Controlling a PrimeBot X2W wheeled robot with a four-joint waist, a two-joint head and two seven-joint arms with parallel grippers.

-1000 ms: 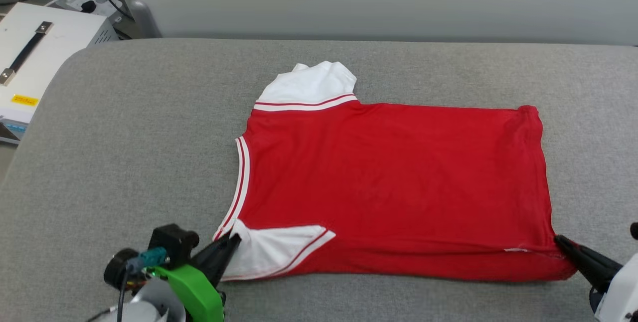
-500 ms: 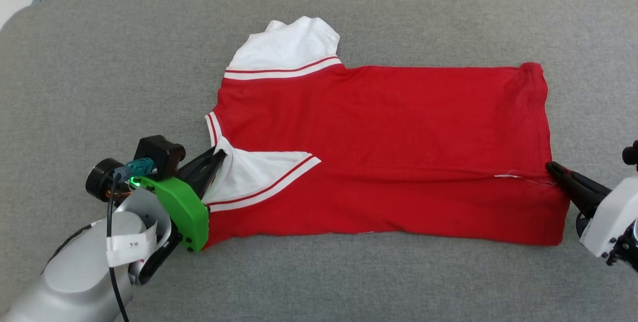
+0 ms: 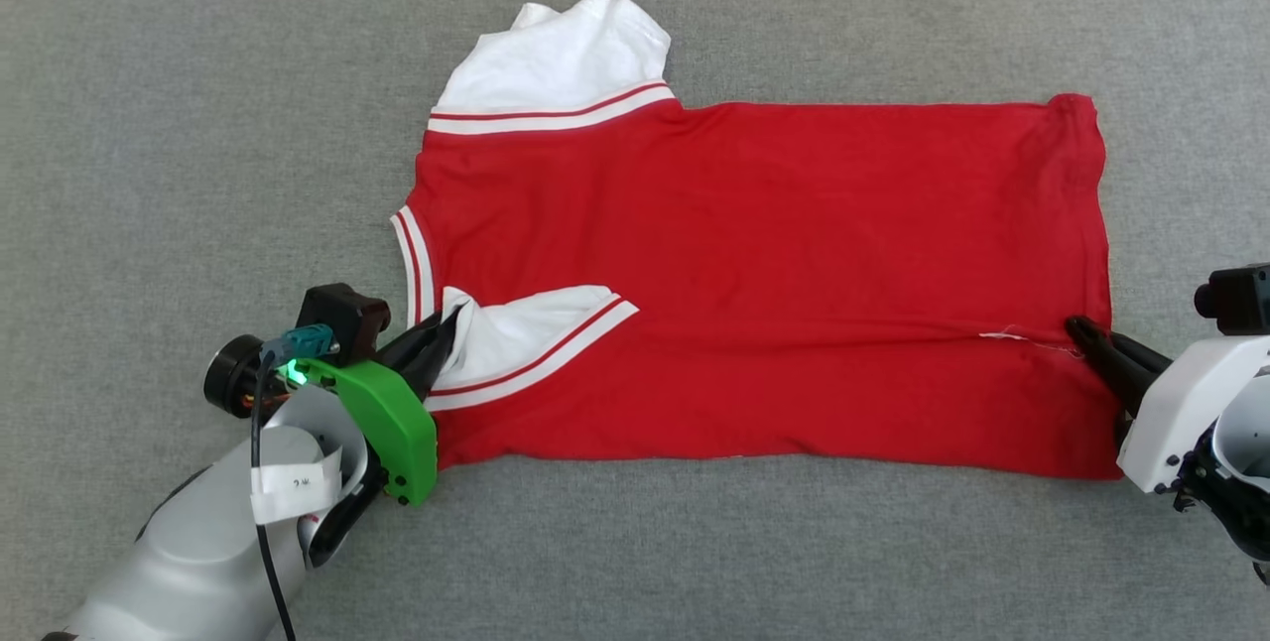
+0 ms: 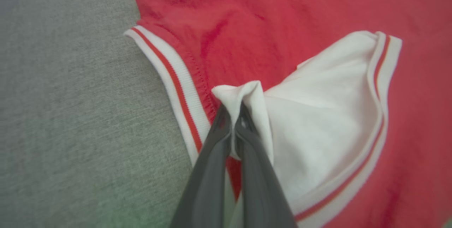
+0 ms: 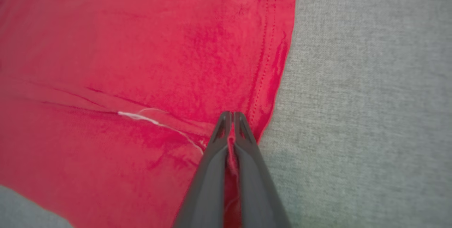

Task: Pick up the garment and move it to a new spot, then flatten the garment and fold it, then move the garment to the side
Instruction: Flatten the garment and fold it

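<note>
Bright, even, diffuse light; shadows faint, soft. Head view sharp. Wrist views soft, esp. fingers [image 4: 208,178] at bottom; greenish tint btm edge.

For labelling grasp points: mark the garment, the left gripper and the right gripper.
garment [image 3: 754,254], head view, on the flat red body panel.
left gripper [image 4: 232,112], left wrist view, midway between its fingertips, pinching white sleeve cloth.
right gripper [image 5: 230,115], right wrist view, midway between its fingertips, pinching the red hem.
</note>
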